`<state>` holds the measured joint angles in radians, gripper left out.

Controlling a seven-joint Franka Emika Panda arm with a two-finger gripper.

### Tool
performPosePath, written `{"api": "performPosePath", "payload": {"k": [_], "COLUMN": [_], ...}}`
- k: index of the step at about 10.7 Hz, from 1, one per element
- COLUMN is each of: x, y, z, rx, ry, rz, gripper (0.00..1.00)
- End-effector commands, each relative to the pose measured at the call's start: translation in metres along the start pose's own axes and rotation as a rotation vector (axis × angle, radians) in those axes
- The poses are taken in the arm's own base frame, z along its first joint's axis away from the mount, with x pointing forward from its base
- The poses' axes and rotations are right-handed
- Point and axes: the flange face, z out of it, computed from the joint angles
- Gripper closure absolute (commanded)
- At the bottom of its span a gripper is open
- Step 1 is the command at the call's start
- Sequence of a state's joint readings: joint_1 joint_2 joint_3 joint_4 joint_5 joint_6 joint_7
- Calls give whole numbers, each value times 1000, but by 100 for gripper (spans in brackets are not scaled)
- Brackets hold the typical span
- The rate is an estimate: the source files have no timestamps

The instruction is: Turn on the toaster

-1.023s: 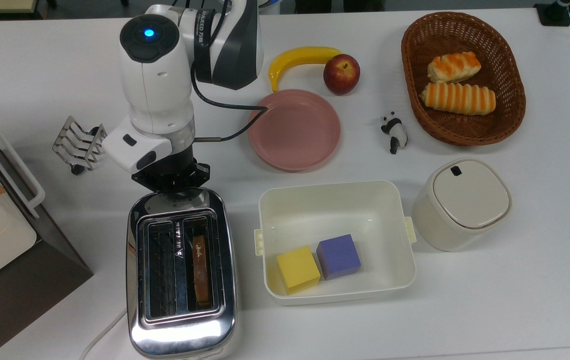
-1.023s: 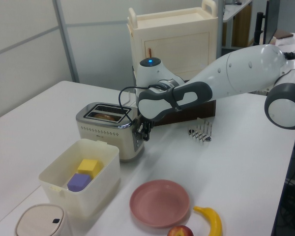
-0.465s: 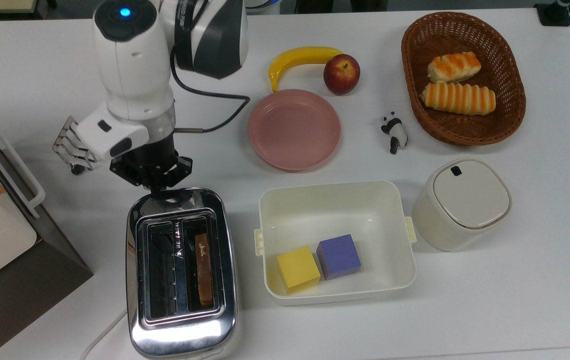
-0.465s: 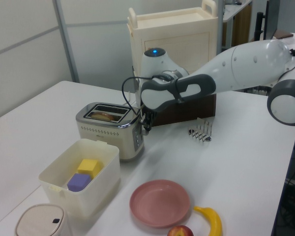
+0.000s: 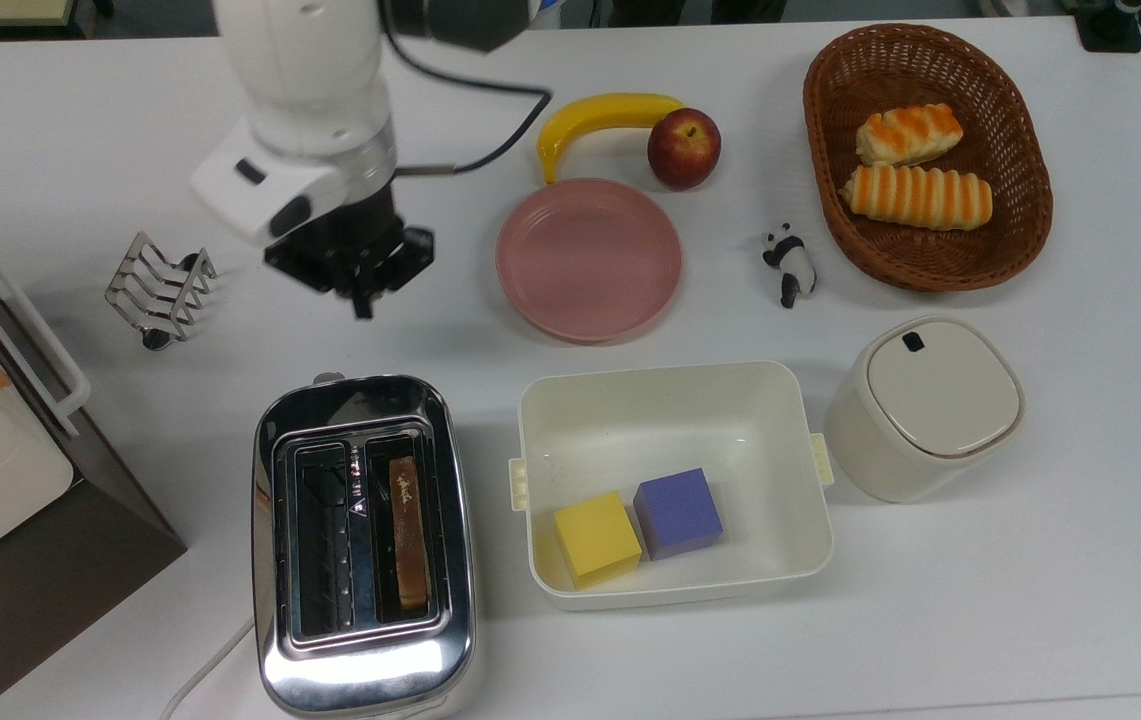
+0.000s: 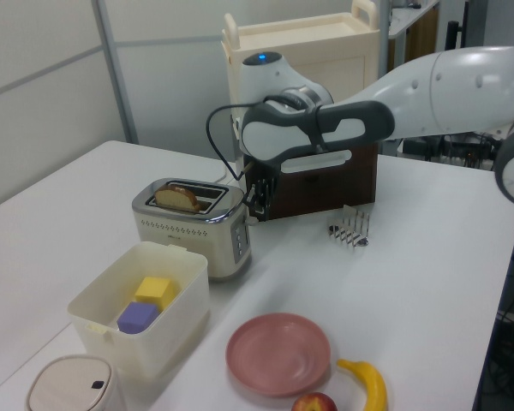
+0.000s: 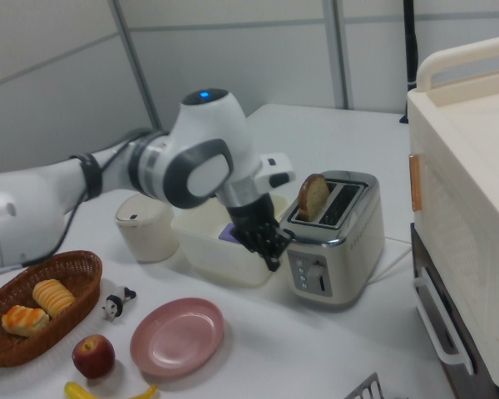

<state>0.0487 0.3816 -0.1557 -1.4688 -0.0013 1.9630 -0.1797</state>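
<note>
Reading the gripper (image 5: 362, 303) as closed on nothing, hanging above bare table, tip pointing down. Top view: it sits at 12 o'clock from the toaster (image 5: 362, 660), apart from it, with the plate (image 5: 588, 258) at its 3 and the wire toast rack (image 5: 160, 290) at its 9.

The toaster is at the picture's bottom edge in the top view. Its lever (image 5: 327, 378) is on the end facing the gripper, and the white cord (image 5: 205, 670) leaves the far end. In the right view the bread slice (image 7: 313, 196) stands proud of its slot, so I judge the lever is up and the toaster not started.

Risks from here:
- The lever is small and sits on the end face. If I come down off-centre, the tip could slide off it or land on the chrome top.
- A push with any sideways lean could skid the toaster towards 6 o'clock, though there's plenty of table left there.
- A short press likely won't latch, and the slice would stay up.
- The rack is close enough to clip if the arm swings wide towards 9.

Containers:
- Toaster: one slice in the top view's right slot, the other slot empty.
- White bin (image 5: 670, 375), at the toaster's 3: a yellow block (image 5: 596, 538) and a purple block (image 5: 678, 512) touching each other.
- Basket (image 5: 930, 270), far off at 2: two striped rolls (image 5: 915, 196).
- Plate: bare.
- Lidded canister (image 5: 930, 405), at the bin's 3: shut, so I can't tell what's inside.
</note>
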Motion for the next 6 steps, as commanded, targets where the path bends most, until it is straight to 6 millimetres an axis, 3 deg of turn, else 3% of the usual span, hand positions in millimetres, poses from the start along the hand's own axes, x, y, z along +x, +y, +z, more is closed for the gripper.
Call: {"api": "performPosePath", "payload": {"k": [1, 3, 6], "x": [-27, -46, -71], "y": [-32, -49, -51], "z": [-43, -81, -120], "rx": [-13, 0, 16], "ry": [-105, -139, -167], "rz": [-51, -76, -79], "gripper": [100, 100, 100]}}
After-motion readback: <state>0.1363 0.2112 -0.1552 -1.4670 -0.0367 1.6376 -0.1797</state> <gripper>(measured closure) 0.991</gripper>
